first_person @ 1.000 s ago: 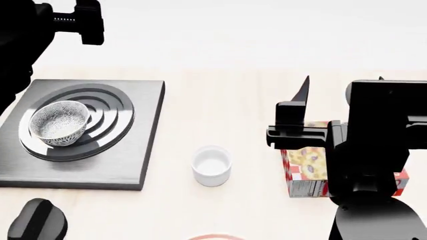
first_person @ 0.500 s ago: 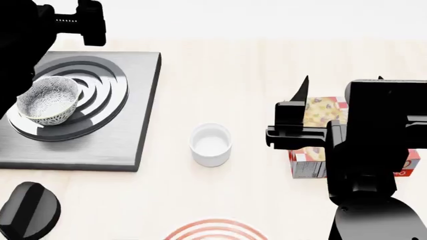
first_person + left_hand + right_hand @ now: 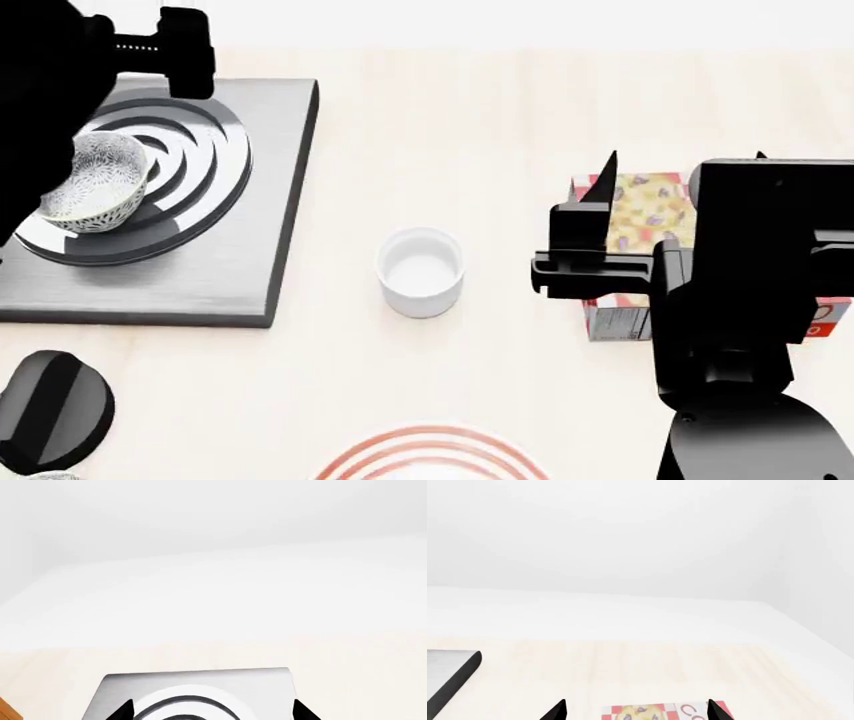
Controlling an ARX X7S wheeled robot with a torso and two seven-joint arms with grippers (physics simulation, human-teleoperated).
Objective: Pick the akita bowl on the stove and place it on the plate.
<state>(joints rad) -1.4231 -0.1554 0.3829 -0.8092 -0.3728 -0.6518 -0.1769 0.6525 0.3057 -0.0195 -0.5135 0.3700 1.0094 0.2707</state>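
The akita bowl (image 3: 91, 185), speckled grey with a pale inside, stands upright on the ringed burner of the stove (image 3: 260, 240) at the left. My left arm (image 3: 54, 90) hangs over the stove's far left and covers the bowl's left edge. In the left wrist view my left gripper (image 3: 212, 712) is open above the stove (image 3: 193, 687), and the bowl is out of that view. Only the upper arc of the plate (image 3: 431, 452) and its red rings shows at the bottom edge. My right gripper (image 3: 685, 170) is open over a snack box, with nothing held.
A plain white cup (image 3: 420, 272) stands mid-table between stove and plate. A red-checked snack box (image 3: 643, 235) lies under the right gripper (image 3: 637, 711) and shows as the box (image 3: 660, 712) in the right wrist view. The black knob (image 3: 51, 410) sits at bottom left.
The head view has tilted down: stove, cup and box slid up the picture and the plate's rings came into sight. The bowl now sits partly behind my left arm. Both grippers stay open.
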